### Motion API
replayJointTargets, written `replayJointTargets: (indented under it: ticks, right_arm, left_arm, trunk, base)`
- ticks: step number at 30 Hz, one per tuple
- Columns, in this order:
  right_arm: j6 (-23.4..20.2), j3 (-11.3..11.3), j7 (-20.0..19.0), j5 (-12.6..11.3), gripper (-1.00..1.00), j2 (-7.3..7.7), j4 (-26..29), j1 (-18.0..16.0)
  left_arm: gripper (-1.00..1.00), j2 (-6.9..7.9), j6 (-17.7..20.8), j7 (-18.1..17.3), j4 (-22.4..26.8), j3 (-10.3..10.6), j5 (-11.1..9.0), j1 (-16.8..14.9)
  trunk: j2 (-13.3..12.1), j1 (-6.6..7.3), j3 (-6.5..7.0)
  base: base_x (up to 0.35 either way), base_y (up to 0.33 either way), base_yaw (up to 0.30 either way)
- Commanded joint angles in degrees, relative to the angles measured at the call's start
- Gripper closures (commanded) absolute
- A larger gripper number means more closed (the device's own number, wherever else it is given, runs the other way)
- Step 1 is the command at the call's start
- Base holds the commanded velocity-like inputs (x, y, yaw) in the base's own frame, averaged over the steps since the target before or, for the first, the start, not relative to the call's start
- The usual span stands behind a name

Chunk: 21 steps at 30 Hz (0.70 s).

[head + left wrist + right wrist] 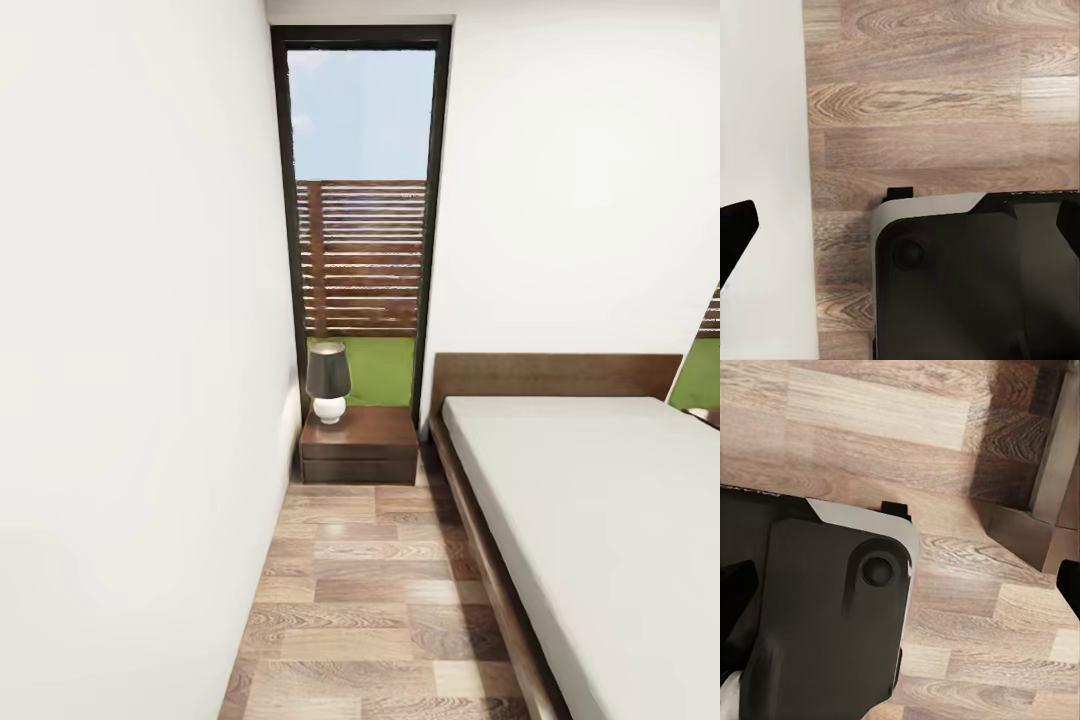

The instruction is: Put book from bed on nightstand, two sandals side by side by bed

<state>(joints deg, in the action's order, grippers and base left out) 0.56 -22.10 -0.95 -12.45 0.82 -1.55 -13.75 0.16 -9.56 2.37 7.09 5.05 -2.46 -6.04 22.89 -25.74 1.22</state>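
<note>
- Dark reddish-brown wood marks the nightstand (359,443), which I take as the landmark: it stands at the far end of a narrow aisle, against the foot of the tall dark-framed window (362,190), with a small lamp (328,383) on its top towards the wall side.
- From the nightstand, the bed (600,520) lies just beside it on the robot's right, its wooden headboard (555,375) against the far wall and its long axis running from the nightstand back towards the robot.
- The white mattress shows bare in the part I can see; no book and no sandals are in sight, so I cannot say where they lie.
- The relation that matters, as I judge it: the robot faces the nightstand straight down the aisle, well apart from it, with the bed along its right side, so the right arm is the nearer one to the mattress and the left arm the nearer one to the wall (140,350).
- Both wrist cameras look down on the light wood-plank floor (380,600) and the robot's own dark base (975,277); the left one also takes in a white surface I cannot identify, the right one the bed's dark frame.
- Of each pincer only dark tips show at the picture's edges, far apart, so both seem spread wide and holding nothing.
- My guess is that the robot is searching or travelling, and no grasp is at hand.
</note>
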Motion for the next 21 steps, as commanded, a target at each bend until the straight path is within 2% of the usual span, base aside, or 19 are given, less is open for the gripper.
replayJointTargets:
  ticks: [1,21]
  right_arm:
    - [0.06,-0.49,-0.10,-0.57,-1.00,-0.01,-0.12,-0.05]
    - [0.06,-0.49,-0.10,-0.55,-1.00,-0.02,-0.12,-0.05]
  left_arm:
    - [-1.00,0.01,-0.19,0.25,-0.06,0.49,-0.26,-0.02]
    - [-1.00,0.01,-0.19,0.27,-0.06,0.49,-0.26,-0.02]
  trunk:
    - [0.03,-0.05,-0.02]
    - [0.03,-0.05,-0.02]
  base:
    - [0.300,0.078,-0.022]
    - [0.255,0.059,-0.006]
